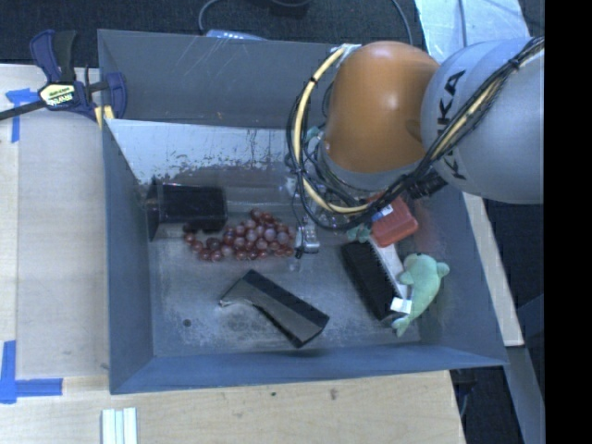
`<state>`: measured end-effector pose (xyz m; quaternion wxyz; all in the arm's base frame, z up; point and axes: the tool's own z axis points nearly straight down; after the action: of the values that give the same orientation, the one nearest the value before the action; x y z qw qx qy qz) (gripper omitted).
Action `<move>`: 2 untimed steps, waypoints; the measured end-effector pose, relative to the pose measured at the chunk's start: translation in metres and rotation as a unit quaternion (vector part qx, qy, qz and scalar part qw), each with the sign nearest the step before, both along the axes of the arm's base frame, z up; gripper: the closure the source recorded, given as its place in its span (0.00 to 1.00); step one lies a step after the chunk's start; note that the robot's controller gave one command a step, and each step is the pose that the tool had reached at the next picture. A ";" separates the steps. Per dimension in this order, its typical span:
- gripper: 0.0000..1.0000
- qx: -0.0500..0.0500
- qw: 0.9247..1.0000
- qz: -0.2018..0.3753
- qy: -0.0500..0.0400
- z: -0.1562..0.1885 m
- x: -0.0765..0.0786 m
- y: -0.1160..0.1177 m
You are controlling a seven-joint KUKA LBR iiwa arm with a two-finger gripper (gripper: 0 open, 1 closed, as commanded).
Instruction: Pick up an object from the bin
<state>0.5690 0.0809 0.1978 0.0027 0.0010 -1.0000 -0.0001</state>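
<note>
Nearest the front wall of the bin (129, 276): a black wedge-shaped piece (277, 308) and, to its right, a green plush toy (421, 285), both lying loose. Farther in, the hand (303, 240) sits low at the right end of a bunch of dark red grapes (242, 239); wide or narrow, cannot tell. Judgement: nothing lifted yet, so the grasp and the lift remain.

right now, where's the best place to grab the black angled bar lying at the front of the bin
Probably take the black angled bar near its middle, across the narrow width, coming straight down from above. It lies by itself on the bin floor, with bare floor along both long edges, and the red grapes sit clear behind it.
</note>
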 end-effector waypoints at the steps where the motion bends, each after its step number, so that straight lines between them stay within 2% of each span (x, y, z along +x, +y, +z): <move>1: 0.00 0.000 1.000 -0.001 -0.004 0.005 0.002 0.000; 2: 0.00 0.001 0.999 -0.033 -0.006 -0.030 0.005 -0.004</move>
<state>0.5741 0.0770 0.1681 -0.0038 -0.0317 -0.9995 -0.0008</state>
